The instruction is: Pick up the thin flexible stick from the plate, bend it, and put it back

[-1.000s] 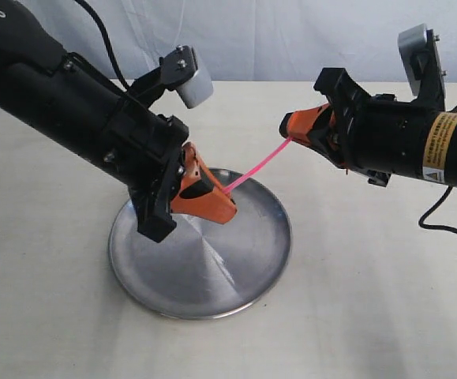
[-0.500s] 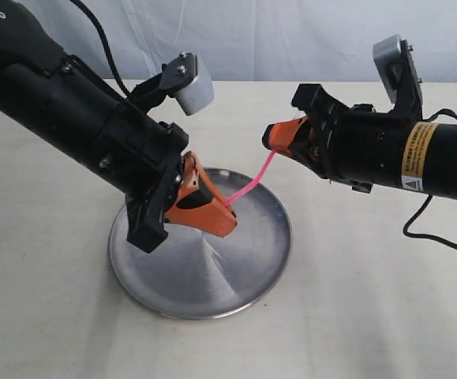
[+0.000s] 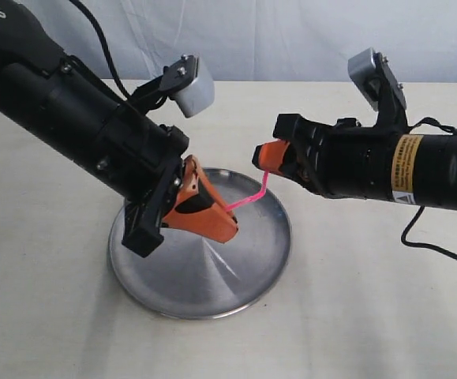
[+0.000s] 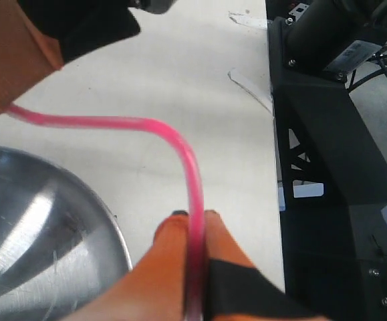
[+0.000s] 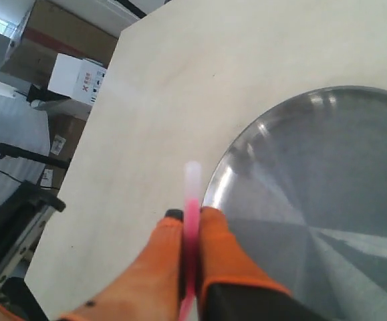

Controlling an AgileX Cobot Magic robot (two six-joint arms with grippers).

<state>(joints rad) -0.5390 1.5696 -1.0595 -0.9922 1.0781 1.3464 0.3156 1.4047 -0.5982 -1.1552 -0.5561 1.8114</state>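
Observation:
The thin pink stick hangs in the air above the steel plate, held at both ends and bent into a sharp curve. My left gripper is shut on its lower end over the plate. My right gripper is shut on the upper end, just beyond the plate's far rim. In the left wrist view the stick arcs from my left gripper across to the other orange fingers. In the right wrist view the stick's pale tip pokes out past my right gripper, beside the plate.
The plate lies on a cream table. A pale wall or sheet runs behind the table. Off the table edge in the wrist views are a black frame and cardboard boxes.
My right gripper has moved left and down toward the left gripper, and the stick between them has gone from nearly straight to sharply bent. The left gripper has barely shifted.

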